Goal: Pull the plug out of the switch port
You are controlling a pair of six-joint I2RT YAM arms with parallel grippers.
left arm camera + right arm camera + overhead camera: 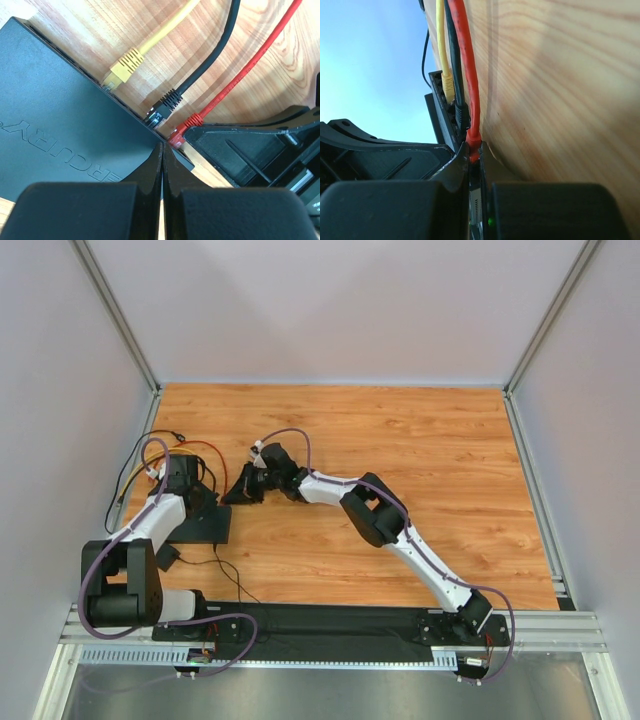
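Red plastic plug (473, 144), pinched in my closed right claw (475, 162), should pull straight out while my shut, empty left claw (163, 150) pins the flat matte-black switch (65, 110).

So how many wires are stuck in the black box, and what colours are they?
Yellow wire: 1
Black wire: 1
Red wire: 1
Total: 3 wires plugged into the black box
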